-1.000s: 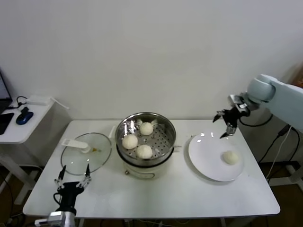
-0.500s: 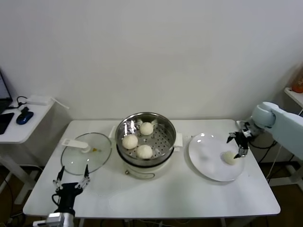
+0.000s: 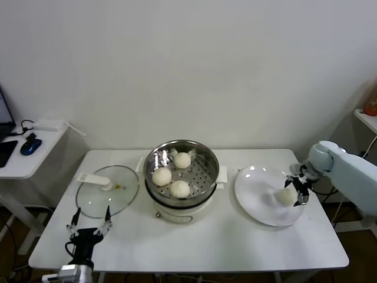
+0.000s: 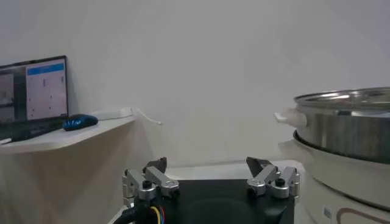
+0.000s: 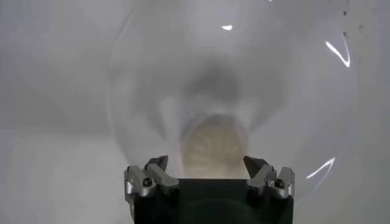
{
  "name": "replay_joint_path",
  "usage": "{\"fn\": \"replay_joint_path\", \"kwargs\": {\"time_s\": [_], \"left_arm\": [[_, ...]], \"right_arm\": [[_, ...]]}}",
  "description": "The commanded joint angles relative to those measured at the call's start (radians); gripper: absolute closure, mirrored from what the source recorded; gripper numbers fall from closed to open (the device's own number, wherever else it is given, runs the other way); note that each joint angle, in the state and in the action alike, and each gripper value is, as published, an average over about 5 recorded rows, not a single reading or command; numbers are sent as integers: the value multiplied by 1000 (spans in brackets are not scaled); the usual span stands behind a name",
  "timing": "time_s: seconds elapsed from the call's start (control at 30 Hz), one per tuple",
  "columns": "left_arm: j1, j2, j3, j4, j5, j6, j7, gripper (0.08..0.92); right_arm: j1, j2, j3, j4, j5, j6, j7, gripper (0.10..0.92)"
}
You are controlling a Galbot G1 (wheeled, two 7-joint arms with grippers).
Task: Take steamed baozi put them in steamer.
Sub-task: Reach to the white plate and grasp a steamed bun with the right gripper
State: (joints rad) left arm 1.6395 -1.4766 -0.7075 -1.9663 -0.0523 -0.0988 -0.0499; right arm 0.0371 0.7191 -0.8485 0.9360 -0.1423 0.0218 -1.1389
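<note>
- Your right hand (image 3: 296,190) sits low over the plate (image 3: 259,200), fingers wide either side of the last bun (image 3: 286,196); not gripping yet
- Three buns (image 3: 179,188) lie in the steamer (image 3: 203,154)
- Your left hand (image 3: 89,227) idles wide at the tabletop's (image 3: 235,242) near-left edge

The left gripper (image 4: 210,176) sits raised well above the counter (image 4: 231,166) with its jaws spread wide and nothing between them. Off to one side of the jaws, close by, stands the steamer (image 4: 344,131): a shiny steel pot on a cream-white base. On the other side, farther off, a white side shelf (image 4: 61,137) carries a blue mouse (image 4: 79,122) and a lit screen (image 4: 33,91). A plain white wall fills the space ahead of the jaws.
</note>
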Motion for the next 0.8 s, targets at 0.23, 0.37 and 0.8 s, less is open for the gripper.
{"fn": "replay_joint_path", "kwargs": {"time_s": [0.23, 0.37, 0.8], "left_arm": [[-2, 1, -2, 5, 2, 2, -1, 177], [-2, 0, -1, 7, 2, 1, -1, 177], [-4, -3, 0, 9, 7, 3, -1, 177]], "right_arm": [[-52, 61, 79, -85, -81, 21, 2, 203], [-58, 69, 91, -94, -87, 22, 0, 203], [-59, 80, 98, -103, -90, 21, -14, 283]]}}
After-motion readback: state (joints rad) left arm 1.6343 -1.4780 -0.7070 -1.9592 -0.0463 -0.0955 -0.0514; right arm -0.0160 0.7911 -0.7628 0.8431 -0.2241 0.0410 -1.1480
